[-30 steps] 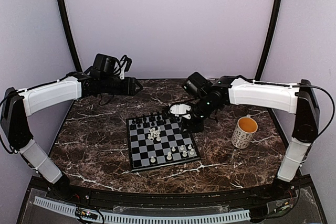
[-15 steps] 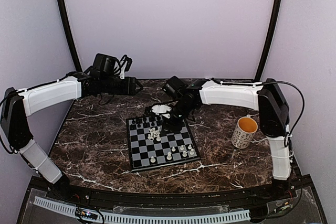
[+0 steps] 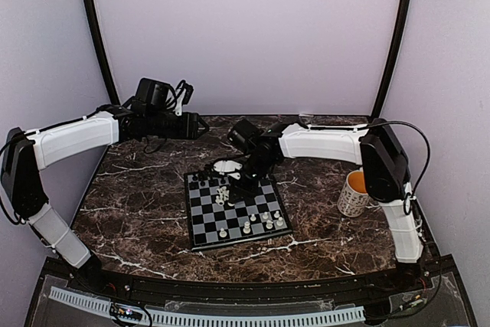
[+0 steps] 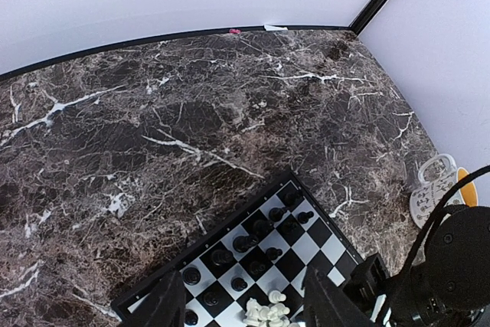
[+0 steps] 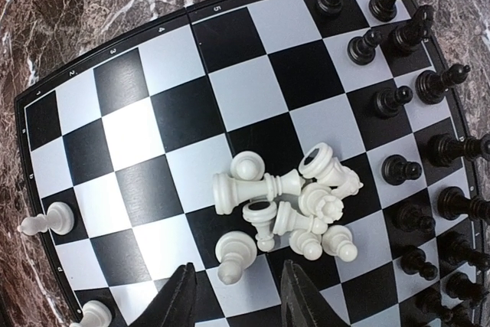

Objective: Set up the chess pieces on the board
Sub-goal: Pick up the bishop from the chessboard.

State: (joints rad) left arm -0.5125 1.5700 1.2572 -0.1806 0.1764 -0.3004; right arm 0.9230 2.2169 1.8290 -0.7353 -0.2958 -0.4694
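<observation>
The board (image 3: pixel 205 220) lies at the table's middle. Black chess pieces (image 3: pixel 213 177) stand on its far rows. A few white pieces (image 3: pixel 260 222) stand on its near rows. A heap of fallen white pieces (image 3: pixel 224 194) lies on the far middle squares. My right gripper (image 3: pixel 242 183) hovers just above that heap. In the right wrist view it (image 5: pixel 239 304) is open and empty, the heap (image 5: pixel 291 204) just beyond its tips on the board (image 5: pixel 176 112). My left gripper (image 3: pixel 200 125) is open and empty, high over the far left table. It (image 4: pixel 245 312) looks down at the black pieces (image 4: pixel 245 243).
A white patterned mug (image 3: pixel 356 193) with an orange inside stands right of the board, also in the left wrist view (image 4: pixel 436 189). The right arm (image 3: pixel 321 143) stretches across the far right table. Dark marble table (image 3: pixel 130 212) surrounds the board.
My right gripper has swung left from beside the board's far right corner to above the heap of white pieces. The left arm has not moved.
</observation>
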